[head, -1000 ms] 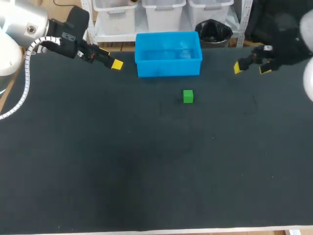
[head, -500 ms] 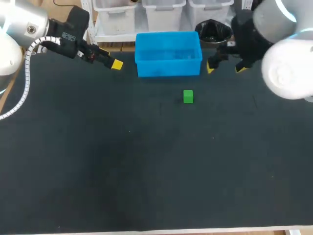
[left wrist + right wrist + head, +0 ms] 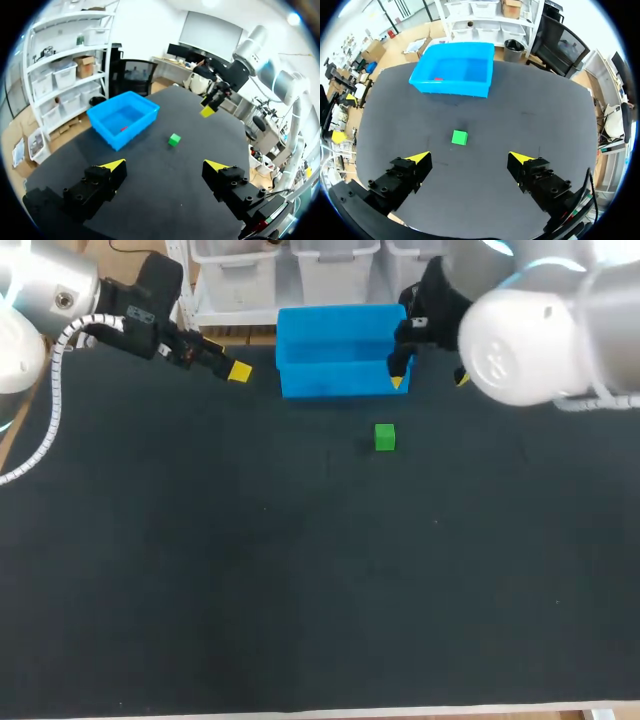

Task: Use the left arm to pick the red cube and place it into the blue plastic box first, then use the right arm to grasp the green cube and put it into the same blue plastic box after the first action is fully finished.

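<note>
The blue plastic box [image 3: 343,380] stands at the table's far middle. A small red cube [image 3: 438,78] lies inside it, also showing as the red cube [image 3: 123,128] in the left wrist view. The green cube [image 3: 385,437] sits on the black table just in front of the box. My right gripper [image 3: 430,380] hangs open by the box's right front corner, above and behind the green cube [image 3: 459,137], which lies ahead of its spread fingertips [image 3: 420,158]. My left gripper [image 3: 235,370] is held open and empty to the left of the box [image 3: 122,117].
The black table top [image 3: 250,570] stretches wide between the green cube and the front edge. My right arm's large white body [image 3: 540,330] hangs over the table's far right part, beside the box.
My right arm has swung in from the far right edge to the box's right front corner, gripper still open. The left arm, the box and the green cube have not moved.
</note>
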{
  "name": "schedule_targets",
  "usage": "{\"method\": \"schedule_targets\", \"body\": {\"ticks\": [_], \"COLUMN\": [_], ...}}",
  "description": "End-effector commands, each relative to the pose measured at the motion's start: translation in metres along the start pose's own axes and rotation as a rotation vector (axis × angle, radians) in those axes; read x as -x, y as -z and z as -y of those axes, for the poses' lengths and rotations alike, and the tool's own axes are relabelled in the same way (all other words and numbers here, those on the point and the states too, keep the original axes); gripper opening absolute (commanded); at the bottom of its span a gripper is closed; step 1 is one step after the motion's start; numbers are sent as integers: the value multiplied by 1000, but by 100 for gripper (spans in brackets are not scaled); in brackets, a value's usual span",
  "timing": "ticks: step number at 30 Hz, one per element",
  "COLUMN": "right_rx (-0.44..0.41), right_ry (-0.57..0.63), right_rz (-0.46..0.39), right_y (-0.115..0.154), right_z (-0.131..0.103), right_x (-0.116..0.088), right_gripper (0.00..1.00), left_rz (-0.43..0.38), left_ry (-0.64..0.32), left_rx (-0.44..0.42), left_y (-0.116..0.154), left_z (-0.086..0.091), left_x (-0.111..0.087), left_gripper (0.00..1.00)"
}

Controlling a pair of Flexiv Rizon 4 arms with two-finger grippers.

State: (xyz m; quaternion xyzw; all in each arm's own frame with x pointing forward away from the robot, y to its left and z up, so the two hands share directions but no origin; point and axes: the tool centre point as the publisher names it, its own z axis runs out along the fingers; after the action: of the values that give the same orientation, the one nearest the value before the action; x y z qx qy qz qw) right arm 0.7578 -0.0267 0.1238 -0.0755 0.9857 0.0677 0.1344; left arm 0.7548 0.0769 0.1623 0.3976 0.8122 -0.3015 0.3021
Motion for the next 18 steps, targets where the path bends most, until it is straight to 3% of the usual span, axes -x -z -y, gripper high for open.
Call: {"method": "schedule_targets", "body": {"ticks": [1,18], "right_rx": [-40,-12], "right_ry": [-5,4], "right_rz": [-101,-126], "right_y": [-7,-9], "right_z": [-6,-12], "right_x": [13,18], "right_gripper": [100,100], "left_rz": [6,6], "left_ry": [-3,-3], "left_rx": [-1,-1], "left_y": [0,0], "left_z": [0,0], "left_x": [-1,-1], "left_gripper": [100,100]}}
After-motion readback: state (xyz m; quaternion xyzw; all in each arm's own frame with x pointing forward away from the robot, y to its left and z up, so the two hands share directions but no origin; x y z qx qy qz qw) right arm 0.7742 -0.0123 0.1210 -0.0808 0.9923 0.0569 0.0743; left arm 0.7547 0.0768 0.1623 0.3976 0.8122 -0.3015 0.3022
